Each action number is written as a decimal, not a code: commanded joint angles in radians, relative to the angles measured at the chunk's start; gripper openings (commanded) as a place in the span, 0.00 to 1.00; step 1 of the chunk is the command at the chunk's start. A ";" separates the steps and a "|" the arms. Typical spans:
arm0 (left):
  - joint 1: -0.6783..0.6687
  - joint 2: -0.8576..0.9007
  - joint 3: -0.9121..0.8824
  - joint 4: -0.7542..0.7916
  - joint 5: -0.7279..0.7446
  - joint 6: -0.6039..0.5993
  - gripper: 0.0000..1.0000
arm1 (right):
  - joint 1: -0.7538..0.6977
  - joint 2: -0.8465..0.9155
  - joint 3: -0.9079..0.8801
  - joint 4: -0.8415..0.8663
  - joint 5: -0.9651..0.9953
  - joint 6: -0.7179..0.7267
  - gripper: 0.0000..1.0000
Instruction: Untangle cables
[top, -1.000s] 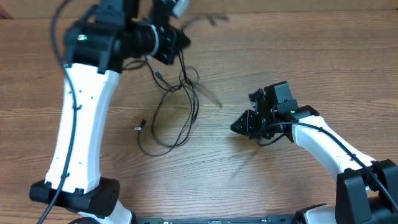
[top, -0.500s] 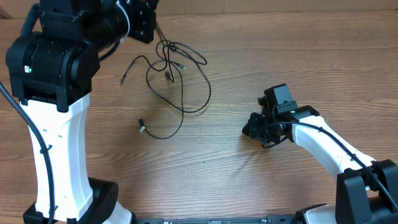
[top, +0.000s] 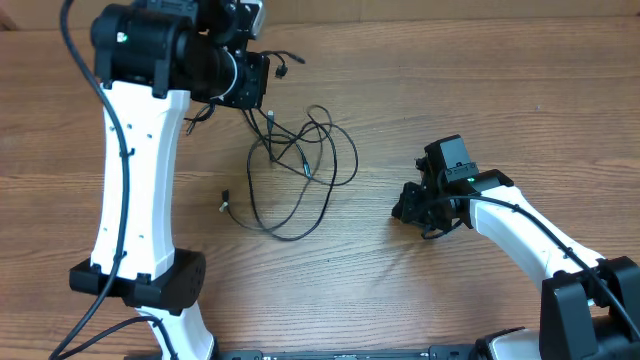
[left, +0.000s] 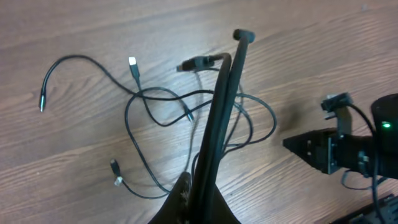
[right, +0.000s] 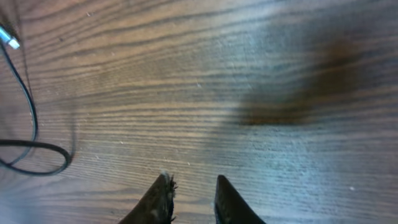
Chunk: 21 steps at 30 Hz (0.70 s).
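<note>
Nearest me, off to the right of the cables (top: 303, 160) and well apart from them, the right gripper (right: 191, 198) sat low over bare desk (top: 480, 90), its fingers a little apart and nothing between them. On the near-left side of the cables one loose plug (top: 224, 205) lay flat on the wood, clear of the loops. The cables themselves lay between the two arms, several loops crossing in one loose knot, with the far strands rising off the desk. At their far side the left gripper (left: 241, 37) had its fingers pressed together, and as far as I could judge they were clamped on a strand just behind a black plug. I judged the step in hand to be drawing that strand out of the knot. Doing it well called for a slow, steady pull away from the crossing while the right gripper came in to pin or take a different loop, so the bundle would not simply drag along. The room lay right of the cables and on their near side, where the wood was open. Left of them the white left arm stood in the way, and beyond them the desk's far edge ran close.
</note>
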 joint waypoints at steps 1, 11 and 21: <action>-0.023 -0.018 -0.010 -0.001 -0.018 -0.014 0.04 | -0.001 0.003 -0.005 -0.014 0.014 0.003 0.17; -0.098 -0.052 -0.198 -0.001 -0.065 -0.040 0.04 | -0.090 0.003 -0.005 -0.099 0.066 0.012 0.15; -0.319 -0.065 -0.458 0.031 -0.132 -0.024 0.05 | -0.307 0.003 -0.005 -0.135 0.065 0.002 0.24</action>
